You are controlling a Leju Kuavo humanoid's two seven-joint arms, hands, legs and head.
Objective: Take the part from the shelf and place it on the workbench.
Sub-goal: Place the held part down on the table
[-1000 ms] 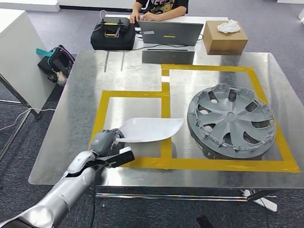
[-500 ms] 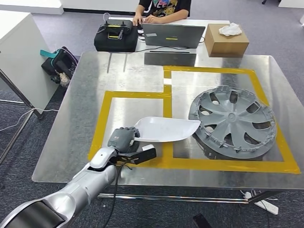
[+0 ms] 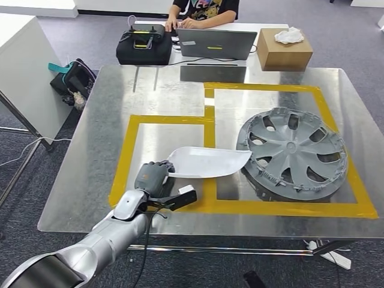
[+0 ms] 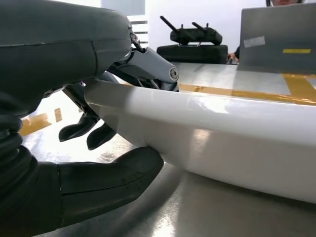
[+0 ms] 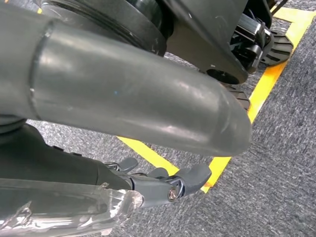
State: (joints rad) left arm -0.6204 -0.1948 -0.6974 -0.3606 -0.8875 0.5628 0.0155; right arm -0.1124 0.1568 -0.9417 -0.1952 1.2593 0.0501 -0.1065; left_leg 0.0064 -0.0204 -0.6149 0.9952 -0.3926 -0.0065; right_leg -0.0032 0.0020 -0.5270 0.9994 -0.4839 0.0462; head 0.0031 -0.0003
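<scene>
1. The left arm [image 3: 90, 249] is a smooth, rounded silver shell, with a darker panel near the picture's lower edge.
2. A thin black cable [image 3: 146, 240] loops down from the wrist.
3. A flat black bracket with a small white block [image 3: 181, 195] juts out beside the wrist.
4. The left hand [image 3: 152, 178] has a matte grey back; in the left wrist view it shows a black ribbed cover [image 4: 15, 158], a thick dark thumb [image 4: 111, 180] and a silver screw [image 4: 173, 74].
5. The right hand [image 5: 168, 182] has dark grey fingers with a silver screw [image 5: 172, 194].

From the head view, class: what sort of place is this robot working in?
Probably a robot test lab in an office: a metal workbench marked with yellow tape, a hubcap, and a person at a laptop.
</scene>
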